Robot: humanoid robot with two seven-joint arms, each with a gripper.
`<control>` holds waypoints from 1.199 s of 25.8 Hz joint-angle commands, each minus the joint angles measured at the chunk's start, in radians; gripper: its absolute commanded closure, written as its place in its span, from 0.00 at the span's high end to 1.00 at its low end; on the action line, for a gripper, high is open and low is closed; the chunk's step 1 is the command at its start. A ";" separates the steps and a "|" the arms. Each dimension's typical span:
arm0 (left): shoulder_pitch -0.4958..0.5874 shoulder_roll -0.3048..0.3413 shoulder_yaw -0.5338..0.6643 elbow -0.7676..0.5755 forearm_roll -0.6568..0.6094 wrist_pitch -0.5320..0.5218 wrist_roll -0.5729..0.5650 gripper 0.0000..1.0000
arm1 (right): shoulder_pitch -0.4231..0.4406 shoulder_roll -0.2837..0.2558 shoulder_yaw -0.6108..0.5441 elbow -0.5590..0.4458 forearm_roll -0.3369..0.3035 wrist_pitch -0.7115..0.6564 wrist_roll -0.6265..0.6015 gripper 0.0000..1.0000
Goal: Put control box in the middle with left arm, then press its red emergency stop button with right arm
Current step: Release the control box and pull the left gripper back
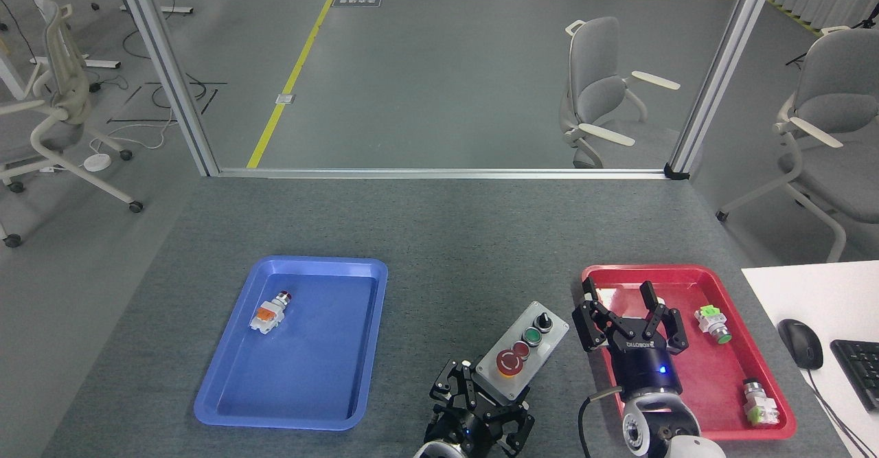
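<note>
The control box (523,350) lies slanted on the grey table (439,231) between the two trays, its black knob end pointing far-right. Its red emergency stop button (509,362) sits at the near end, with the small red, green and black controls in a row behind it. My left gripper (485,408) comes up from the bottom edge, its black fingers (453,389) closed around the box's near end. My right gripper (623,305) stands open to the right of the box, over the left edge of the red tray (693,274), holding nothing.
A blue tray (226,389) at the left holds an orange-bodied push-button part (270,313). The red tray holds two green-bodied parts (711,323) (759,402). A white desk with a mouse (799,342) and keyboard (860,369) adjoins the right side. Chairs stand beyond the table.
</note>
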 commanded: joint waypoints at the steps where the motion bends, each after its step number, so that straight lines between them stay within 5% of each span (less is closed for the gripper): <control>1: 0.001 0.000 -0.002 0.001 0.000 0.000 0.001 0.81 | 0.000 -0.002 0.000 0.001 -0.003 0.001 0.000 0.98; 17: 0.048 0.014 -0.001 -0.054 -0.005 0.002 0.004 0.97 | -0.003 -0.003 0.014 0.001 -0.006 0.000 0.000 0.98; 26: 0.145 0.176 0.004 -0.252 -0.002 -0.003 0.005 0.98 | -0.003 -0.005 0.031 0.000 -0.005 -0.014 0.002 0.97; 31: 0.209 0.275 0.016 -0.327 0.002 -0.001 0.017 0.98 | -0.002 -0.037 0.077 -0.011 -0.026 -0.131 0.000 0.69</control>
